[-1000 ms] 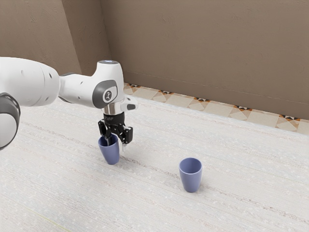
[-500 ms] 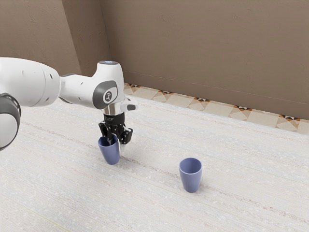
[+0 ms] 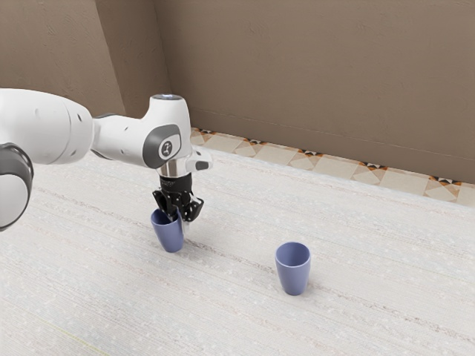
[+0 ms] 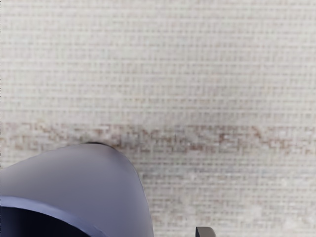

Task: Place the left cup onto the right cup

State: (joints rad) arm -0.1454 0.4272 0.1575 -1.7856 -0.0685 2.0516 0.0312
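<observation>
Exterior view: tool [image 3: 178, 217] still closing on the rim of left cup [image 3: 169, 233], which stands directly under it, base at the desk [image 3: 356, 222]. Right cup [image 3: 293, 268] stands upright, well apart from the tool, toward the exterior view's right. Wrist view adds the cup's dark inside, close up, and a faint brownish streak in the desk weave. Desk whitish, textured. Brown walls [image 3: 312, 67] and a patterned tile strip [image 3: 334, 165] behind.
</observation>
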